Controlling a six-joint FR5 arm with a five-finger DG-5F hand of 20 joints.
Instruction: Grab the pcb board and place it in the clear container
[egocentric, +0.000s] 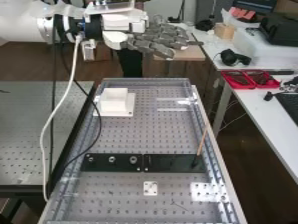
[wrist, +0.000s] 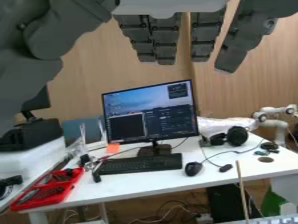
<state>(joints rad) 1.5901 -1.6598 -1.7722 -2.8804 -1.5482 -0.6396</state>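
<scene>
Near bench's (egocentric: 113, 195) far end, raised hand (egocentric: 158, 40) points sideways, fingers straight, close together.

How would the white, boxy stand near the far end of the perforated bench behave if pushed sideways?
The white stand would probably resist tipping: its flat base spreads wider than its upper part. Its straight edges suggest a stiff body, and its flat sides make rolling unlikely.

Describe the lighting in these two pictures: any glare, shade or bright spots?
High view: pale glints along the bench's clear rim, a brightly lit white block, and a darker floor beyond the bench. Wrist view: the screen glows, the white desk looks bright with shade underneath, and the hand looks dark against the paler wall.
</scene>
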